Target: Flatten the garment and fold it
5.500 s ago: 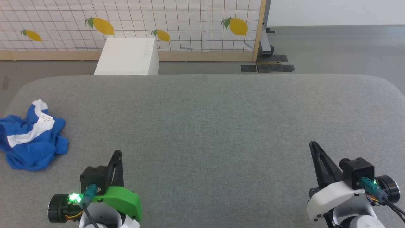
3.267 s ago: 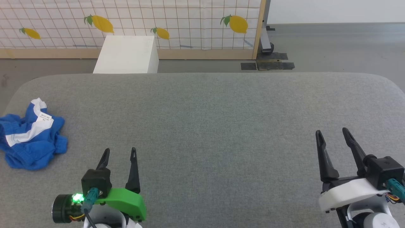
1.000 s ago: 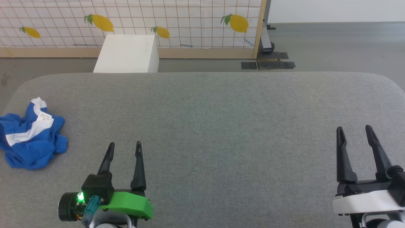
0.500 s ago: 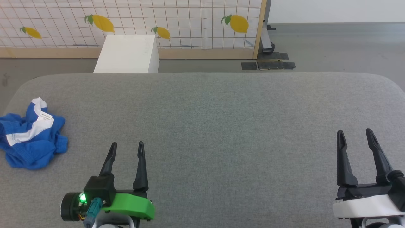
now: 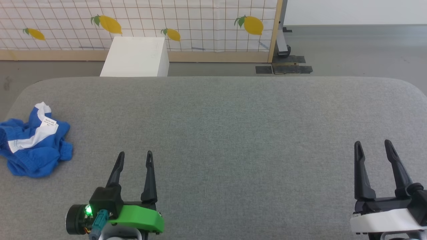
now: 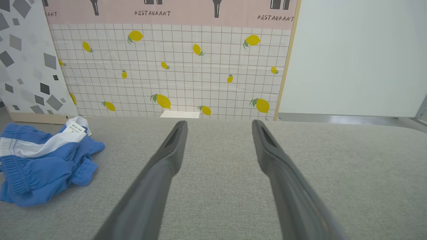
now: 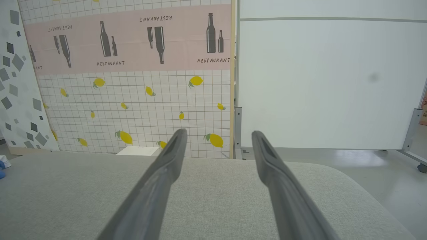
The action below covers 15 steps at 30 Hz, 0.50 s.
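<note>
- The left gripper (image 5: 135, 154) sat at the lower left of the head view, its two dark fingers spread apart and holding nothing.
- The right gripper (image 5: 372, 143) stood at the lower right, likewise spread and empty.
- Both were over the grey padded table (image 5: 213, 126).
- The garment (image 5: 33, 156) lay crumpled at the table's left edge (white stripe and tag facing up), well apart from the left gripper.
- Beyond the table, at the upper left, a white box (image 5: 136, 56) stood before a lemon-print screen (image 5: 200, 30).
</note>
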### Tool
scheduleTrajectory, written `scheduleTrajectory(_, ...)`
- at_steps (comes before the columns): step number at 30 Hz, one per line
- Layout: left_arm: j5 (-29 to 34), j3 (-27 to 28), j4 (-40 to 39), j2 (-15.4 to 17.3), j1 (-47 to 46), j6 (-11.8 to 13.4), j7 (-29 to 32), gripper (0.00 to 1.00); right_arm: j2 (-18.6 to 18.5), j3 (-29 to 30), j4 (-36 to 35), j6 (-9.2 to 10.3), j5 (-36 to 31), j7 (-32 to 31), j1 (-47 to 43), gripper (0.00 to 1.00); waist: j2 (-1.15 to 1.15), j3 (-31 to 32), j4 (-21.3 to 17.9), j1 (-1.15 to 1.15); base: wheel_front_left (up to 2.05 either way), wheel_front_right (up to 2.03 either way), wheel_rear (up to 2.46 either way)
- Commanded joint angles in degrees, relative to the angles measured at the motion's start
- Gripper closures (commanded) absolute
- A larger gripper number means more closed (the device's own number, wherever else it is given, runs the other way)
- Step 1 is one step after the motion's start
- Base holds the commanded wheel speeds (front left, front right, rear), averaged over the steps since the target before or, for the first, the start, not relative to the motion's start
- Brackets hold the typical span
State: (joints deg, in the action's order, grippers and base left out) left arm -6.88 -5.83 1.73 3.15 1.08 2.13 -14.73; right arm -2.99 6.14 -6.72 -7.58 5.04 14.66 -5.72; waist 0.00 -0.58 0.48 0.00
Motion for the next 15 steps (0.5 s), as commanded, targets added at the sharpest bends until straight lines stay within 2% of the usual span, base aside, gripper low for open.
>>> scheduleTrajectory(1, -0.54, 0.14, 0.24, -0.27, -0.43, 0.06, -0.27, 0.00, 0.12, -0.06, 0.20, 0.09, -0.03, 0.34, -0.53, 0.00, 0.00, 0.02, 0.00, 0.00, 0.00, 0.00, 0.00)
scheduleTrajectory(15, -0.19, -0.10, 0.79, -0.27, -0.54, 0.31, -0.27, 0.00, 0.12, -0.15, 0.59, 0.09, -0.12, 0.34, -0.50, 0.00, 0.00, 0.12, 0.04, 0.00, 0.00, 0.00, 0.00)
